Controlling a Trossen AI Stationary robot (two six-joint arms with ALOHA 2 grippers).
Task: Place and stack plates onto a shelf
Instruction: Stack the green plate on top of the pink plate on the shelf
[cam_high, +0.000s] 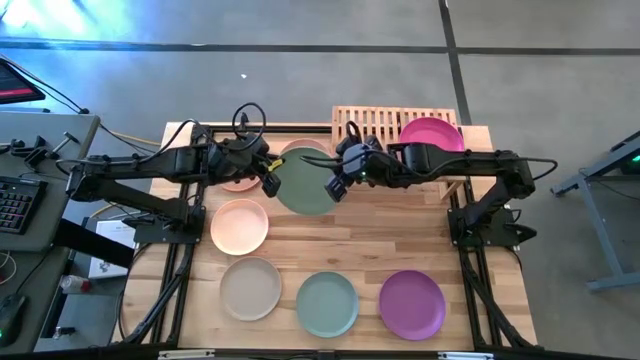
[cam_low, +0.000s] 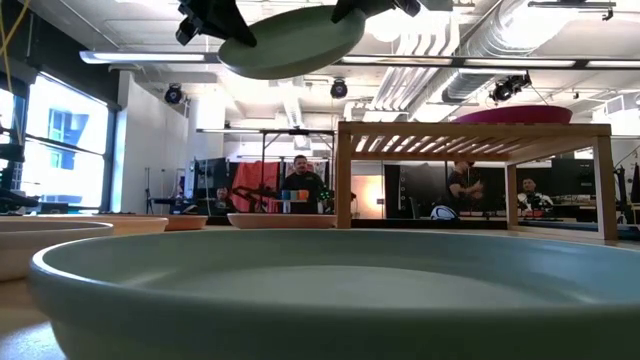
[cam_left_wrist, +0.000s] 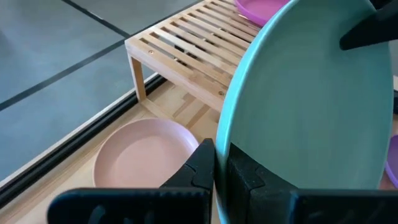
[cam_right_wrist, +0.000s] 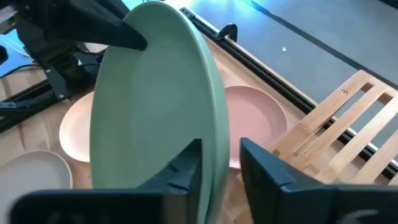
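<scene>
Green plate (cam_high: 306, 182) held by one rim, in the left gripper only, apparently clear of shelf (cam_high: 362, 125).

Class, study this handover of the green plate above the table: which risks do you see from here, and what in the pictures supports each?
1. The green plate hangs in the air by its rim: the left pincer is clamped on it, while the right pincer straddles the opposite edge with a gap. An early release could drop it.
2. Falling, it might strike the pink plate below.
</scene>
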